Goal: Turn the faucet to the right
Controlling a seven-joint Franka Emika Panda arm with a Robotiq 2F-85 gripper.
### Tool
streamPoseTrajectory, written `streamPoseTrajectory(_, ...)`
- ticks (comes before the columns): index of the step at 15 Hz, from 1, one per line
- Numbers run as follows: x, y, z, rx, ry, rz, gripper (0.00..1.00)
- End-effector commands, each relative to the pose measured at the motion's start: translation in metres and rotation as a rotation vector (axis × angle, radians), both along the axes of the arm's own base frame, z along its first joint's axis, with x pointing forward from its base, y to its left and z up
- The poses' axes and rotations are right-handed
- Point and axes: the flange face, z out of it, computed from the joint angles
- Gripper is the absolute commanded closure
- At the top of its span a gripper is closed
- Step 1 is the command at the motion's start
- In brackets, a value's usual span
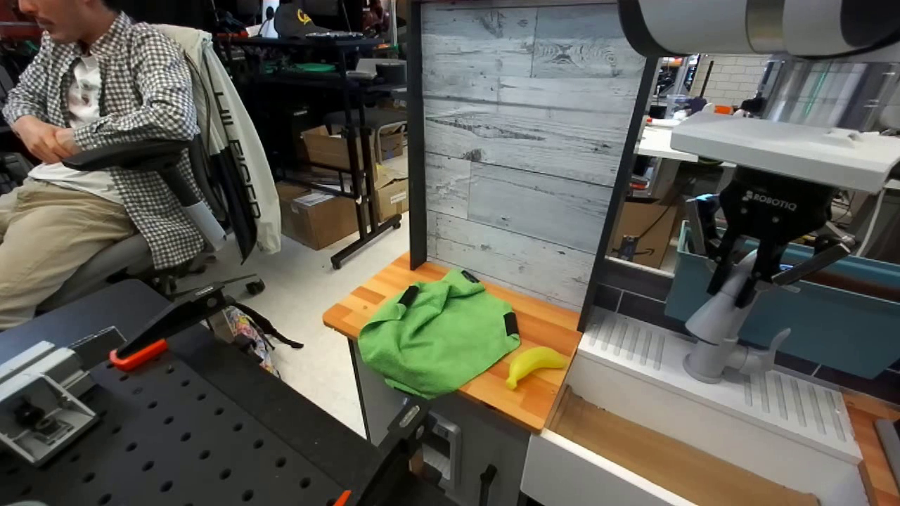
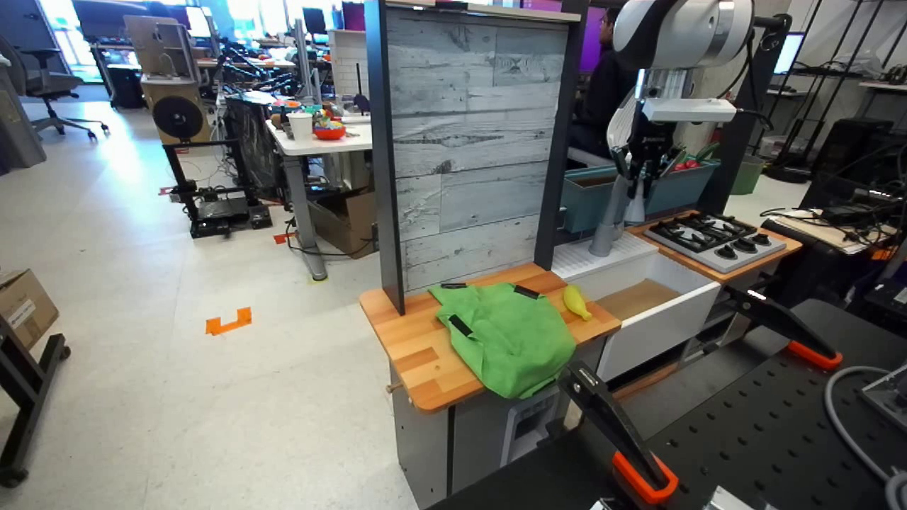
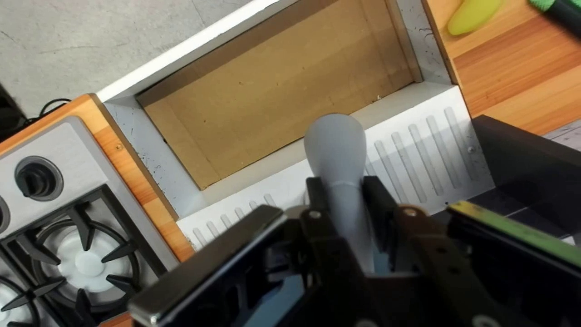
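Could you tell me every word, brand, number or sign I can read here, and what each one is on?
"ROBOTIQ": on the black gripper, in an exterior view.
Large letters down the pale jacket: too distorted to read for certain.
Yellow emblem on the dark cap: too small to read.
Labels on the cardboard boxes: too small to read.
Print on the clamps: too small to read.
No numbers are legible.

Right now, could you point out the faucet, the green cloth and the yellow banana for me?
Faucet [image 3: 337, 156]: wrist view, on the spout.
Green cloth [image 1: 441, 341]: in an exterior view, on the fabric's middle.
Yellow banana [image 2: 577, 303]: in an exterior view, on its middle.
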Motion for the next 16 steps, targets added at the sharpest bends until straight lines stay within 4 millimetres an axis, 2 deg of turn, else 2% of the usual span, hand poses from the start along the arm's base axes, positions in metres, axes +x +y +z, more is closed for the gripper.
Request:
streamPoseTrajectory(1,0.0012,-0.0252,-0.0075,0.001,-0.011,0.037,0.93)
streamPoseTrajectory(7,0.0014,-0.0245,-0.0077,0.000,-0.009,0.063,0.93)
streamPoseTrajectory(8,0.0011,-0.0235,-0.0077,0.002,-0.007,0.069,0.73)
streamPoseTrajectory(9,0.0005,-0.0225,-0.0078,0.003,-0.007,0.077,0.48)
streamPoseTrajectory(11,-0.0004,-0.0212,-0.0075,-0.004,-0.006,0.092,0.43)
streamPoseTrajectory(16,-0.0038,-0.0247,-0.0077,-0.022,-0.011,0.114,0.07)
